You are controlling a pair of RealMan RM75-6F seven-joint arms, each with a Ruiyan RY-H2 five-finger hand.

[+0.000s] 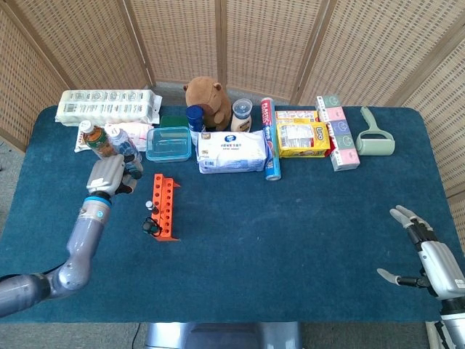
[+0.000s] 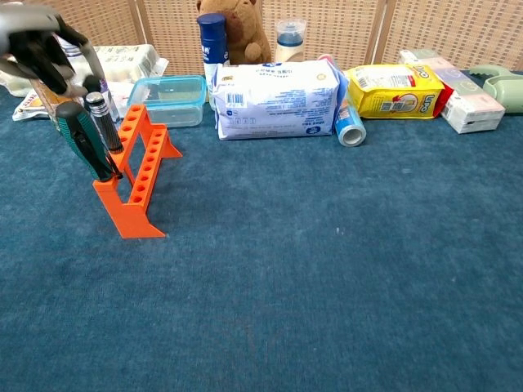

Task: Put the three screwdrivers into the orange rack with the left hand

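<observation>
Spreading wide across both views: dark blue carpeted tabletop (image 2: 327,269), carrying a back row of packets, bottles and a brown plush toy (image 1: 207,93). Standing at the left of it: orange plastic rack with a row of holes (image 2: 140,171), two dark-handled screwdrivers (image 2: 91,139) sitting upright in its near end, the green-and-black one beside the grey-and-black one. Hovering just left of and behind the rack, by the bottles: grey left hand (image 1: 107,175), raised clear of the cloth, dark fingers (image 2: 45,59) curling inward, anything held in them too unclear to name. Resting far off at the right edge: right hand (image 1: 425,254), fingers spread, gripping nothing. Judging progress: two of three apparently racked; the third screwdriver not yet placed; a small dark shape showing behind the two, by the left hand, too unclear for calling it the third screwdriver.
</observation>
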